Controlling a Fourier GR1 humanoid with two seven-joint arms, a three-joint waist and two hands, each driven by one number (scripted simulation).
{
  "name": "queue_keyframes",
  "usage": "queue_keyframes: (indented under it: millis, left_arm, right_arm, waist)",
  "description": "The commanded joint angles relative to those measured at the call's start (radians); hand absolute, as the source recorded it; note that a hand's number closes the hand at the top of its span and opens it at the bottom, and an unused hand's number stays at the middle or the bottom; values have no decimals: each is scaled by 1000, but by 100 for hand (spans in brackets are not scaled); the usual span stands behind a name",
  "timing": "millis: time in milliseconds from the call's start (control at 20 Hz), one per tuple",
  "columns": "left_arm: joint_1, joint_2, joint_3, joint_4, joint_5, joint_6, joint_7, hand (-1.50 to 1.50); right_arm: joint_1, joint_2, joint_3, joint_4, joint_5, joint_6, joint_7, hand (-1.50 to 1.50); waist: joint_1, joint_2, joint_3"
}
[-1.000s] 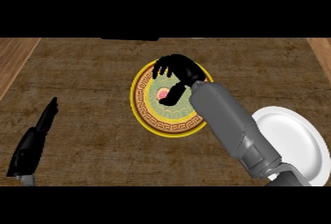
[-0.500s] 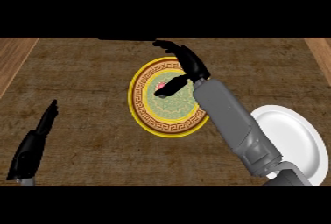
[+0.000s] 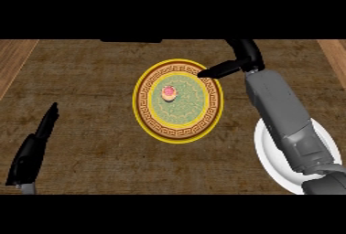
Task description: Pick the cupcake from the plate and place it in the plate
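At the far left the left hand (image 3: 37,141) rests near the view's edge, fingers straight and together, pointing up the counter (image 3: 88,91), holding nothing; it lies well apart from everything else.

Toward the middle sits the patterned plate (image 3: 179,132), yellow-rimmed with a brown key band and a green centre; the cupcake (image 3: 168,93) stands upright on that green centre, a little above and left of the plate's middle, with nothing touching it.

Right of the cupcake, the right hand (image 3: 226,69) hovers over the patterned plate's upper right rim; a dark finger or thumb points left toward the cupcake, the rest of the hand bends up and back toward the view's top; it holds nothing, and how wide the fingers stand I cannot tell, since they overlap from this angle.

Furthest right, the white plate (image 3: 269,151) lies under the right forearm, which hides much of it; the visible part carries nothing.

As for risks: the cupcake is small and the hand is drawing away from it, but if it came back from the side, a closing finger could tip it or push it across the glaze instead of gripping it; a low sweep could also catch the rim and shift the patterned plate; and with the forearm over the white plate, a carry there is partly blind, so the cupcake might land on the rim.
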Motion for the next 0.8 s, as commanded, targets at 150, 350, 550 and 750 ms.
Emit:
queue_keyframes:
  millis: [150,350,550,750]
  left_arm:
    - [6,5,-3,-29,-1,-18,10,0]
    - [23,-28,-18,0,-20,11,-32,0]
    - [-47,-22,-22,3,-29,11,12,0]
    - [-27,5,-9,-9,-8,-29,9,0]
  right_arm:
    - [17,-152,-105,137,-61,171,-205,-150]
    - [47,-209,-93,180,-27,242,-331,-150]
    - [34,-300,-89,234,-2,306,-366,-150]
    - [34,-345,-111,284,-6,331,-384,-150]
  waist:
    - [20,6,1]
    - [20,8,1]
    - [31,18,2]
    - [40,17,3]
